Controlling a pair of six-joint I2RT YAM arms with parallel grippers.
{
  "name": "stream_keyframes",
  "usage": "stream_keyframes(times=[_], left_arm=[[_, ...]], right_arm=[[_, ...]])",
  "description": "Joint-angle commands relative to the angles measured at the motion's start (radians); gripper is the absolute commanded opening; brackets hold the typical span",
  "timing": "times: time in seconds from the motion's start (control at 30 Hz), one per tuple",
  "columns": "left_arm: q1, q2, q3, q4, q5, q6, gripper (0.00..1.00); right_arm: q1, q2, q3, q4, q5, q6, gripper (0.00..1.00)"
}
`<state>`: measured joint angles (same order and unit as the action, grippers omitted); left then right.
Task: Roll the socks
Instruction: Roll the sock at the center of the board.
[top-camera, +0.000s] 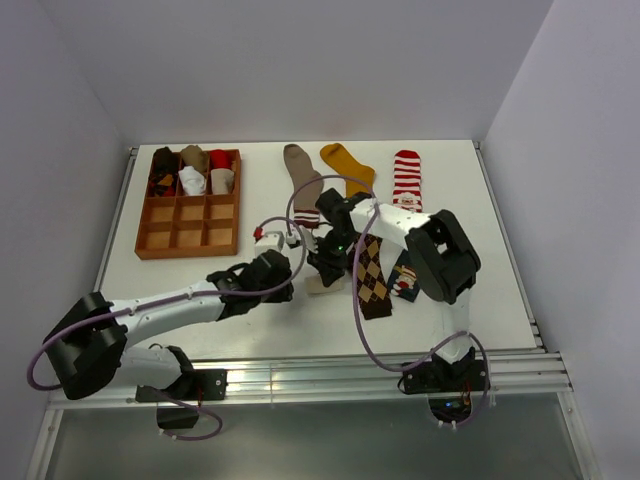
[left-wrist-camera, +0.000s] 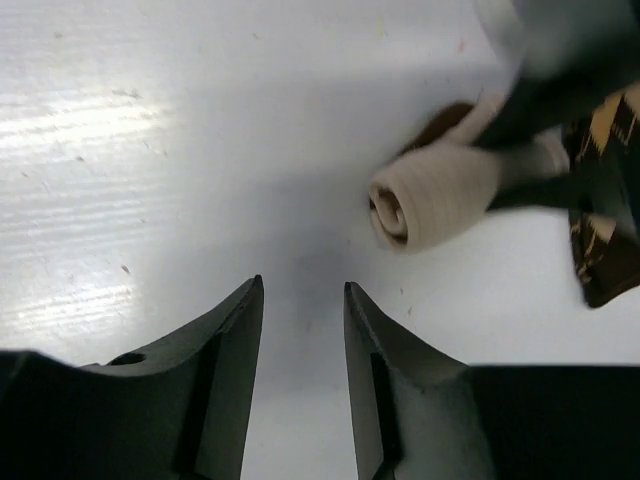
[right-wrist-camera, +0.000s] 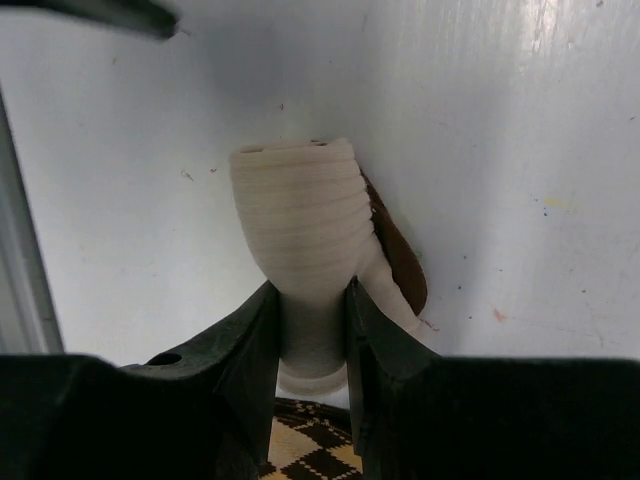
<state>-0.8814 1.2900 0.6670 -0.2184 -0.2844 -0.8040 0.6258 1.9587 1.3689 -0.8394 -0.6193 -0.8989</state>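
**R claw (right-wrist-camera: 308, 300) clamped on the rolled cream-and-brown sock (right-wrist-camera: 300, 215), L claw (left-wrist-camera: 303, 290) empty**

Top cam: both claws sat near the middle of the table (top-camera: 480, 200), R claw on the roll, L claw just beside it. Argyle sock (top-camera: 372, 275) and navy sock (top-camera: 405, 280) lay flat right next to them. Taupe sock (top-camera: 300, 170), mustard sock (top-camera: 345, 160) and striped sock (top-camera: 407, 175) lay farther back, unrolled. Wooden tray (top-camera: 187, 254) back-left held rolled socks (top-camera: 191, 178) in its far compartments.

L wrist cam: jaws stood partway apart w/ only bare table between them. Roll lay ahead-right, apart from the claw, spiral end facing the cam.

R wrist cam: jaws narrow, pinching one end of the roll so the fabric bulged past them.

Handling, imo: soft, light, springy, prob wants to unwind once freed. Best hold would be across the roll's middle, squeezing all layers, not a loose edge.

Both wrist cams showed the actual pinch, only the L cam the spiral. From the top the grip was hidden under the R arm (top-camera: 400, 225).
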Motion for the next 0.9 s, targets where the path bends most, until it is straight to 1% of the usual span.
stream_keyframes(times=[0.0,0.03,0.07,0.1,0.13,0.17,0.2,0.23,0.3,0.37,0.43,0.5,0.57,0.7,0.77,0.87], left_arm=[[-0.083,0.02,0.065,-0.065,-0.197,0.003,0.44],[-0.117,0.04,0.075,-0.075,-0.222,0.005,0.44],[-0.135,0.052,0.089,-0.091,-0.283,0.011,0.46],[-0.154,0.064,0.123,-0.113,-0.314,0.029,0.46],[-0.2,0.096,0.141,-0.133,-0.358,0.035,0.47],[-0.224,0.115,0.161,-0.147,-0.395,0.043,0.51],[-0.25,0.135,0.181,-0.166,-0.46,0.072,0.51],[-0.298,0.156,0.218,-0.171,-0.49,0.089,0.52],[-0.336,0.221,0.249,-0.179,-0.559,0.141,0.54],[-0.376,0.278,0.281,-0.165,-0.585,0.184,0.56],[-0.404,0.311,0.296,-0.124,-0.598,0.245,0.59],[-0.41,0.319,0.286,-0.081,-0.581,0.328,0.61],[-0.416,0.327,0.275,-0.023,-0.584,0.403,0.68],[-0.427,0.354,0.276,0.05,-0.593,0.543,0.7],[-0.43,0.371,0.276,0.098,-0.576,0.622,0.7],[-0.435,0.394,0.284,0.131,-0.536,0.698,0.71]], right_arm=[[-0.034,0.091,0.058,-0.158,0.052,0.009,0.26],[-0.038,0.117,0.071,-0.187,0.041,0.009,0.26],[-0.04,0.129,0.097,-0.202,0.038,0.011,0.26],[-0.041,0.143,0.111,-0.214,0.038,0.015,0.26],[-0.043,0.167,0.122,-0.242,0.038,0.015,0.26],[-0.043,0.178,0.142,-0.254,0.039,0.014,0.26],[-0.043,0.187,0.15,-0.259,0.046,0.018,0.26],[-0.044,0.2,0.153,-0.262,0.05,0.023,0.26],[-0.044,0.215,0.171,-0.273,0.064,0.028,0.26],[-0.046,0.242,0.203,-0.296,0.064,0.028,0.26],[-0.051,0.273,0.238,-0.334,0.058,0.023,0.26],[-0.06,0.295,0.263,-0.365,0.047,0.006,0.26],[-0.067,0.322,0.297,-0.404,0.041,0.0,0.26],[-0.077,0.361,0.332,-0.449,0.038,-0.014,0.26],[-0.08,0.364,0.335,-0.449,0.044,-0.014,0.26],[-0.083,0.378,0.345,-0.461,0.041,-0.018,0.26]])
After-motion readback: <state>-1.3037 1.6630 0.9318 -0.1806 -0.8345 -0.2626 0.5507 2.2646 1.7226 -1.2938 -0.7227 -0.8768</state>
